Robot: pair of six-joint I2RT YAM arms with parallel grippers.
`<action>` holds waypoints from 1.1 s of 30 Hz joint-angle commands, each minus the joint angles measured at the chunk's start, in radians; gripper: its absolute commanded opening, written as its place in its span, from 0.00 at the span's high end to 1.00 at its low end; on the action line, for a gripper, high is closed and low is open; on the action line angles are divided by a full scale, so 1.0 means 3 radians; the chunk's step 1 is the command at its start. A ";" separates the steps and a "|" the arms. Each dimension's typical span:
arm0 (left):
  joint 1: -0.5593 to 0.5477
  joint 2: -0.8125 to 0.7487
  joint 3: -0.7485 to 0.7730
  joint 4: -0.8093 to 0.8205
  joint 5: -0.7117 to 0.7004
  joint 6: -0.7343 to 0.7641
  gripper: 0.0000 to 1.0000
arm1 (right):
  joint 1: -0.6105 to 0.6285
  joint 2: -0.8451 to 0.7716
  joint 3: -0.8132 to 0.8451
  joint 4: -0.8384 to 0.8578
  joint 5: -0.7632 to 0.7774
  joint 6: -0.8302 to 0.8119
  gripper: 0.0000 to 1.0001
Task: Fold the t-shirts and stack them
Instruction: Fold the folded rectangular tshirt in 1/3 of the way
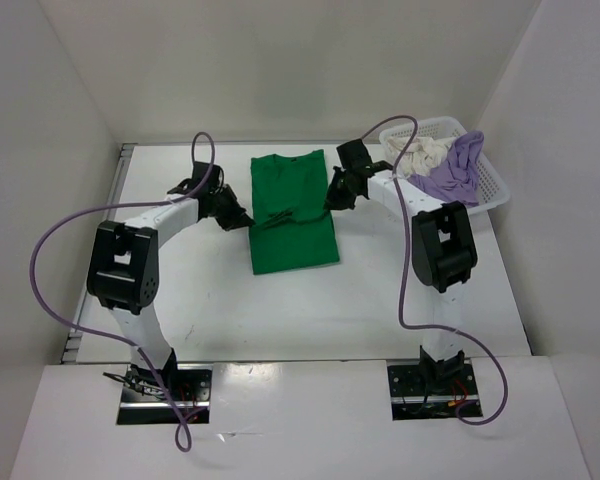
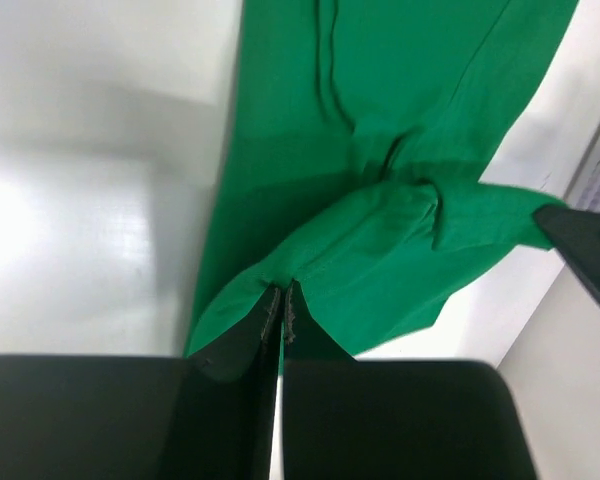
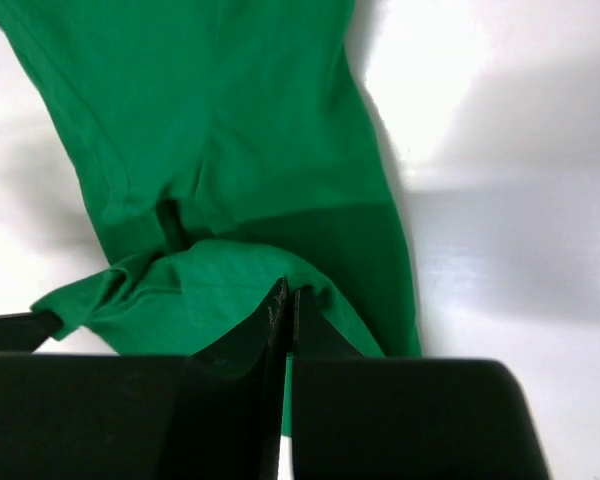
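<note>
Two pinches are in place on the green shirt point(image 1: 292, 212). The left gripper point(image 2: 282, 302) is clenched on a ridge of cloth at the shirt's left edge, and the right gripper point(image 3: 285, 300) is clenched on the right edge opposite, both about midway along its length. The shirt is laid on the table point(image 1: 210, 300), between the arms.

An uneven fold could result if one arm were lifted or carried faster than the other, since the cloth would be skewed across its width. Only a thin bite of cloth is held at each side, so one edge could slip free under tension. The lower layer might also be left behind and bunched.

The shirt's long axis runs from near to far, leaning slightly right at the near hem. The collar appears to point to the far side.

The lavender shirt point(image 1: 455, 172) and cream shirt point(image 1: 420, 155) are heaped in the basket point(image 1: 495, 190), far right, not yet folded.
</note>
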 commanded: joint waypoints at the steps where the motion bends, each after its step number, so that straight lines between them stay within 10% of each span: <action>1: 0.0071 0.0174 0.0202 0.0279 -0.0010 0.0044 1.00 | -0.0087 0.0202 0.0303 0.0062 0.0028 -0.0109 1.00; 6: 0.0102 0.0328 0.0295 0.0463 0.0021 0.0044 0.89 | -0.0123 0.0427 0.0518 -0.0025 0.0064 -0.0140 0.98; 14: 0.0169 -0.0111 0.0173 0.0729 0.0021 0.0008 0.39 | -0.0154 0.0229 0.0596 -0.0148 0.0095 -0.0237 0.58; 20: -0.0102 -0.0577 -0.0308 0.0826 0.0067 -0.0104 0.66 | -0.0118 -0.0370 0.0187 -0.0046 0.0166 -0.0273 0.52; 22: -0.0372 -0.0608 -0.0547 0.0933 0.0103 -0.0226 0.77 | 0.0004 -0.0406 0.0100 -0.0005 0.0039 -0.0273 0.68; 25: -0.0582 -0.0567 -0.0763 0.1158 0.0103 -0.0446 0.78 | 0.0249 -0.0299 0.0069 0.0072 -0.0109 -0.0273 0.94; 33: -0.0644 -0.0372 -0.1034 0.1113 0.0072 -0.0477 0.78 | 0.0536 0.0329 0.0334 0.0072 -0.0416 -0.0309 1.00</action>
